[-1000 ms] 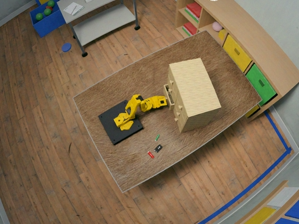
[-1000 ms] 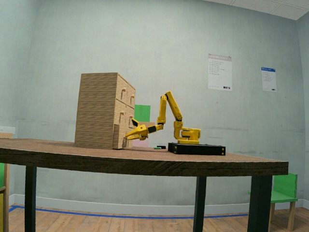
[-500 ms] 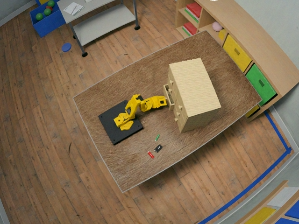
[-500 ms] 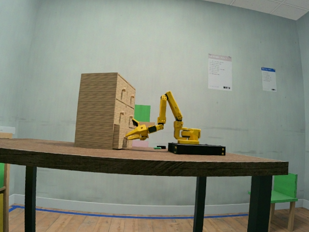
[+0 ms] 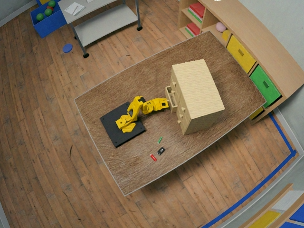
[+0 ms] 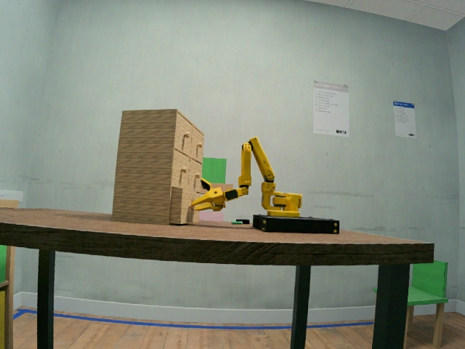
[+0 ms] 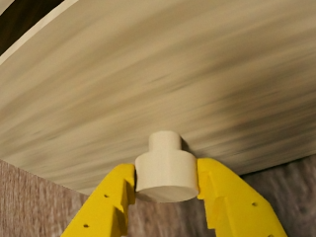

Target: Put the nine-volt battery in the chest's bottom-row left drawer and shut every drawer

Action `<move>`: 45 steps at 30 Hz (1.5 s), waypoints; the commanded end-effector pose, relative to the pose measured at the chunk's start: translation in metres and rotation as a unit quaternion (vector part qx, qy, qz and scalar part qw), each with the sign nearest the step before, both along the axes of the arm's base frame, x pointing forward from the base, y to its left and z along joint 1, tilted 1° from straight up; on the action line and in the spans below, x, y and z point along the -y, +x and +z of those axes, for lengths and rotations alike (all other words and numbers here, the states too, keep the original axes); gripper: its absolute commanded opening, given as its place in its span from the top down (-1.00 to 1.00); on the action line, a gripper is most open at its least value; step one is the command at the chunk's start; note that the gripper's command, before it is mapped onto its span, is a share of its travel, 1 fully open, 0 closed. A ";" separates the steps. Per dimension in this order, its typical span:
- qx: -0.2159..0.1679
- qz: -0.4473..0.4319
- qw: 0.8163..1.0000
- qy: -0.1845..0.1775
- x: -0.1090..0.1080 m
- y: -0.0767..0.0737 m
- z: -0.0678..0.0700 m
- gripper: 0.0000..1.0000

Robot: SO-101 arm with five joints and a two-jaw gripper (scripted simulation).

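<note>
Top view, nine-volt battery: the black block [image 5: 160,151] [image 6: 244,220], by its shape, flat on the table [image 5: 137,169] [image 6: 225,234], well apart from the gripper [image 5: 168,103] [image 6: 192,206] [image 7: 167,180]. Facing the drawers, it lies to the right and slightly back towards the robot.
Battery's long axis: slanted, from lower left to upper right.
Nearer arm: the only one, its gripper still to cross sideways.
Green cylinder [image 5: 159,140] [image 6: 237,222]: between gripper and battery.
Red cylinder [image 5: 153,157]: just beside the battery, on the far side.
Gripper: closed round the knob [image 7: 167,170] of the bottom-left drawer [image 5: 167,93] [image 6: 176,204] [image 7: 163,89] — fingers narrow, one each side.
Drawer: partly out of the chest [image 5: 196,85] [image 6: 144,165]; I judge release comes once the gap suffices.
Hidden: much of the drawer's inside; the red cylinder in the exterior view.
Hard to read: the battery's terminals — too small from above.
</note>
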State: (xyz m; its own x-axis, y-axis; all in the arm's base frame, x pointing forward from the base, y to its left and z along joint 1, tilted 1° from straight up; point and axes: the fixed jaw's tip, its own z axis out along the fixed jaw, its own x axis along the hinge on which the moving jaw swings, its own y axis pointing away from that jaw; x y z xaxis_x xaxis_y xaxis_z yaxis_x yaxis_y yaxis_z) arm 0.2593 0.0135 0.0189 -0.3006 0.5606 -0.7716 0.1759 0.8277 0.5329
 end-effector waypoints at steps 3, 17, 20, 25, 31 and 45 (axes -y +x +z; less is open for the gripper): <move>-0.002 0.011 1.000 0.002 -0.006 -0.005 0.000 1.00; -0.002 0.012 1.000 0.002 -0.006 -0.006 0.000 1.00; -0.002 0.012 1.000 0.002 -0.006 -0.006 0.000 1.00; -0.002 0.014 1.000 0.002 -0.007 -0.009 0.000 1.00; -0.002 0.015 1.000 0.002 -0.007 -0.012 0.000 1.00; -0.002 0.017 1.000 0.002 -0.008 -0.016 0.000 1.00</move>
